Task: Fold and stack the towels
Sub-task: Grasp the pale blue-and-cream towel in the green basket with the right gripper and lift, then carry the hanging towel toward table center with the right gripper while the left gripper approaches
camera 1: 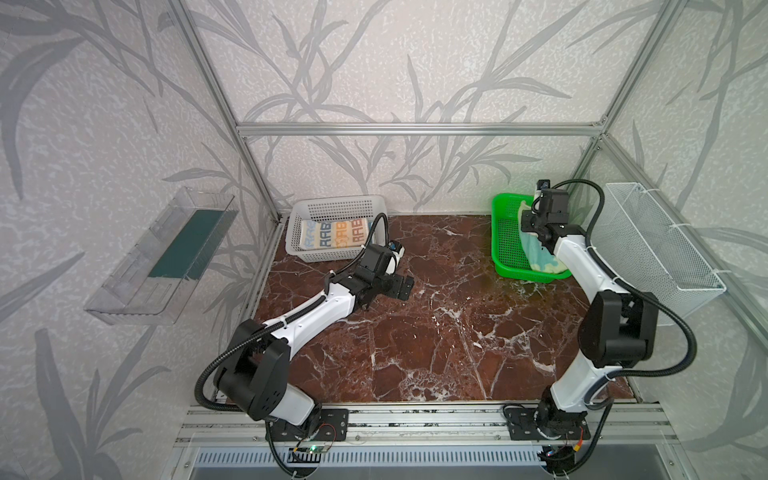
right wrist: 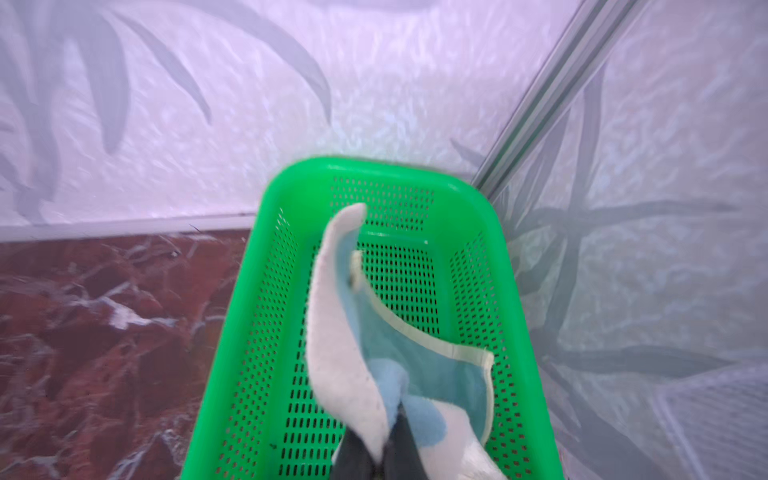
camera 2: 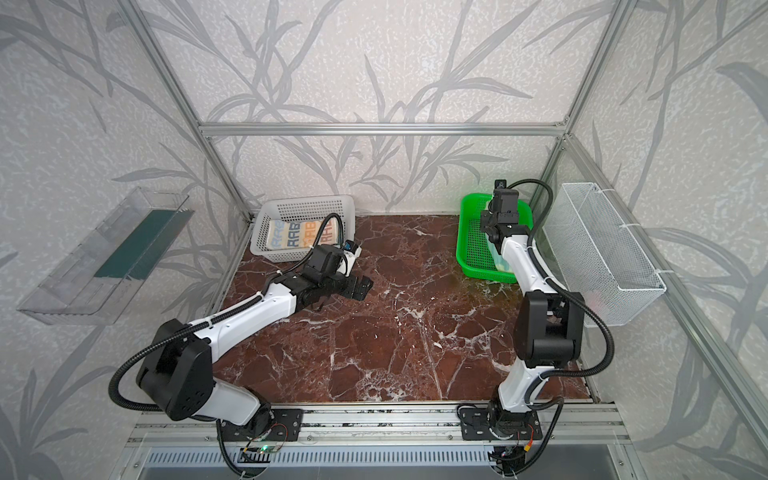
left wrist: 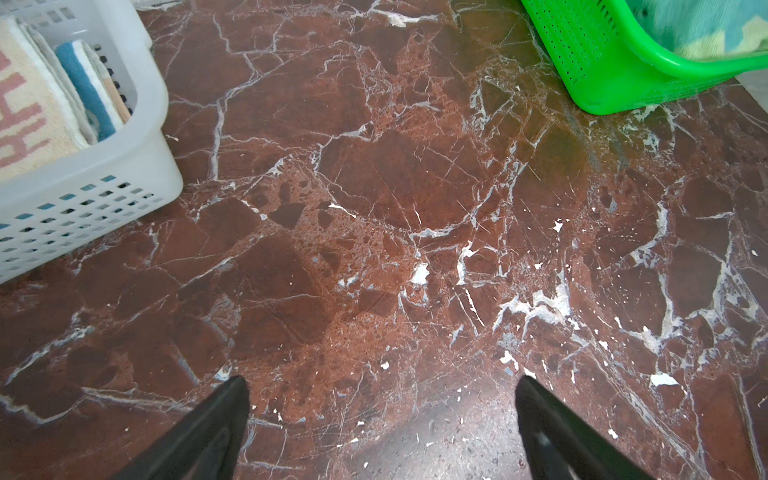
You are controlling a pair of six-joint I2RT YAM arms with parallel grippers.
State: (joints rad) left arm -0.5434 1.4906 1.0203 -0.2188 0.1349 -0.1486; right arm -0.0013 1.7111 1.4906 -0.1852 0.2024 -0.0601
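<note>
Pinching teal towel (right wrist: 415, 365) in right fingers (right wrist: 357, 461); lift high, clearing basket (right wrist: 266, 232) at two o'clock; left fingers (left wrist: 208, 432) spread.

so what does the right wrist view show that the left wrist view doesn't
Only right wrist: the right gripper shut on a blue and cream towel over the green perforated plastic basket. Only left wrist: the open left gripper and a white perforated plastic basket holding a folded striped towel with lettering. Both: the green basket, some of the towel in it, and the red-brown marble tabletop.
</note>
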